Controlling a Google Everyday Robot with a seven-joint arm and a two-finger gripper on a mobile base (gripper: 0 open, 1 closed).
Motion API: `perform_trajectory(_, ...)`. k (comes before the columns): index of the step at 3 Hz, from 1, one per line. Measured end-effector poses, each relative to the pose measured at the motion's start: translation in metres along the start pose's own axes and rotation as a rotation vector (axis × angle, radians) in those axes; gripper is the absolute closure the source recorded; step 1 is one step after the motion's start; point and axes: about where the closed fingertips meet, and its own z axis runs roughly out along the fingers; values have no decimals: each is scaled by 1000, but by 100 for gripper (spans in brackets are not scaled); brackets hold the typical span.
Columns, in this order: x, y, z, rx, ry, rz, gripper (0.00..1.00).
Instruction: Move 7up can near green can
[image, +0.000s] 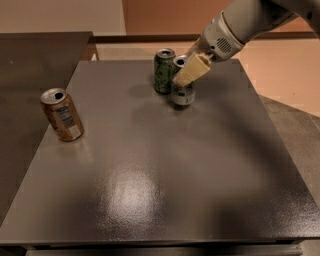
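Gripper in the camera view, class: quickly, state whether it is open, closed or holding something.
Gripper: holding the top of the silvery-grey 7up soda can, next to the dark green soda can.

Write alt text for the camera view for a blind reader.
The gripper is at the top of the 7up can, which is held close beside the green can toward the far side of the table. A brown-orange can stands apart at the left.
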Motion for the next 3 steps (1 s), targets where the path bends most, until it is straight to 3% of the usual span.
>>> perform_trajectory(1, 6, -14, 6, -4, -20, 21, 100)
perform_trajectory(3, 17, -27, 17, -7, -12, 42, 59)
